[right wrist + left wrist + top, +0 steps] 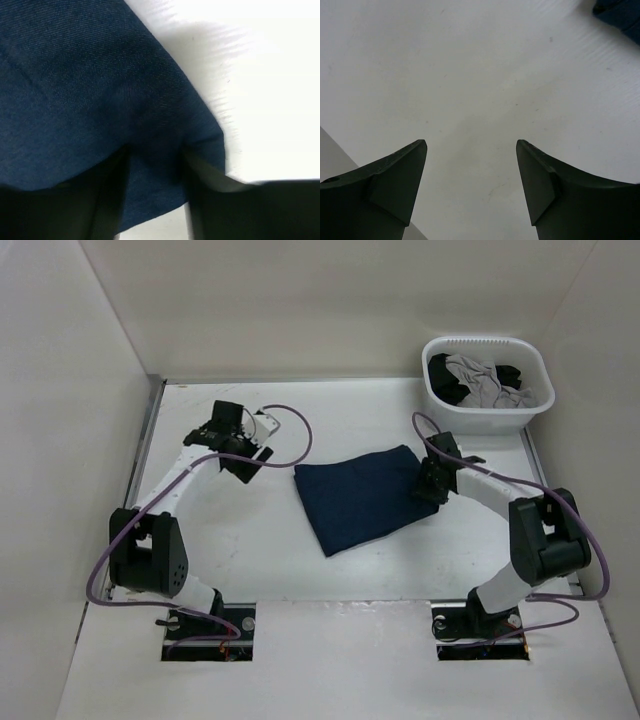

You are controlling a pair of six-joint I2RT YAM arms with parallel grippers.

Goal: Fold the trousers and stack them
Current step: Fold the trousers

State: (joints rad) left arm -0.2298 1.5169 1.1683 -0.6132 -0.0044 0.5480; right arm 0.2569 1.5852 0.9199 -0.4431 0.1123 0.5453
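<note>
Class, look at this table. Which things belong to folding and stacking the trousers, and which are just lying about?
Belong to the job:
- dark blue trousers, folded on the table
- right tool, at their edge
- left tool, open, away from them

Just lying about:
- white basket, far right corner
- grey-white and black clothes inside it

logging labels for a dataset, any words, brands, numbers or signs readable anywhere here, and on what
None: no text can be read in any view.
The trousers show only plain navy cloth, with no patch or tag facing up.
The white basket carries no visible marking.
</note>
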